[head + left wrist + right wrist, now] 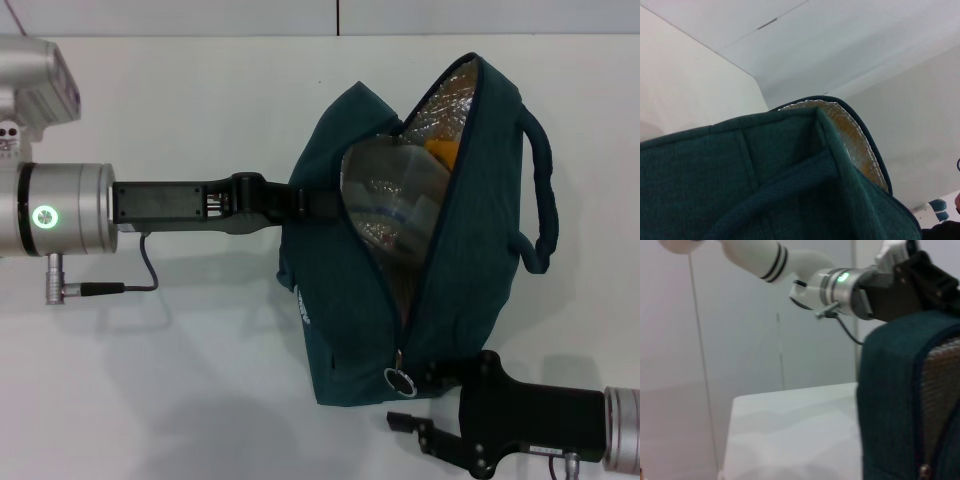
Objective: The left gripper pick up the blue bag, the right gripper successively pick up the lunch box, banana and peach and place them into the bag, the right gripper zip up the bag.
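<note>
Bag (350, 330) unzipped on table (180, 380), L end effector (300, 203) clamping its rim, R end effector (420, 400) spread by zipper pull (399, 381).

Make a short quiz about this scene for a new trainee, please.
1. True or false: the blue bag is fully zipped.
2. Which gripper is beside the ring zipper pull? A) left gripper B) right gripper
3. What colour shows inside the bag near its far end?

Key: 1. False, its mouth gapes, showing foil lining. 2. B; the left gripper holds the bag's edge. 3. Yellow-orange.
</note>
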Robot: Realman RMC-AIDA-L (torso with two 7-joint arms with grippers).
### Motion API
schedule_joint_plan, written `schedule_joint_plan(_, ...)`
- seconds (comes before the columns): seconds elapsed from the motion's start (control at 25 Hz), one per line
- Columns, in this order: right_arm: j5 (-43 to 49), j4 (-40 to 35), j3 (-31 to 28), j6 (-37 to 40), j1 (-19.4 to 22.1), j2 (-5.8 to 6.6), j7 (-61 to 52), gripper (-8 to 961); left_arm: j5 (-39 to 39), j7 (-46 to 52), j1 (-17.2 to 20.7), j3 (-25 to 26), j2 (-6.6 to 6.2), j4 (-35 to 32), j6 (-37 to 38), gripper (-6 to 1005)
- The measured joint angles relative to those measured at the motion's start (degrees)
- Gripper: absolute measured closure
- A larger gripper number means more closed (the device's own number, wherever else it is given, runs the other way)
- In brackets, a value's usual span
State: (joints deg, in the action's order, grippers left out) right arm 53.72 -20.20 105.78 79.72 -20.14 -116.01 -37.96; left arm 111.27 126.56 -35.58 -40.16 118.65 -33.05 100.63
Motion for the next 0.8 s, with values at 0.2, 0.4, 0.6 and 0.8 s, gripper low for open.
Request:
schedule_joint_plan(0.2, -0.6, 0.0, 0.2, -0.4, 0.0, 0.0, 0.0, 726, 0.0, 0.0, 0.0, 0.0, 0.0, 0.0, 0.3, 951)
schedule_joint_plan(0.4, -0.7, 0.0, 0.1, -0.4, 0.0, -0.01, 0.0, 791, 0.0, 0.0, 0.0, 0.0, 0.0, 0.0, 0.5, 951)
schedule_joint_plan(0.6, -0.7, 0.0, 0.1, -1.0, 0.0, -0.01, -0.1, 857, 0.0, -0.4, -0.1, 0.0, 0.05, 0.0, 0.6, 951)
schedule_joint_plan(0.8, -0.7, -0.1, 0.2, -1.4, 0.0, -0.01, -0.1, 874, 0.0, -0.5, -0.1, 0.0, 0.08, 0.0, 0.6, 951)
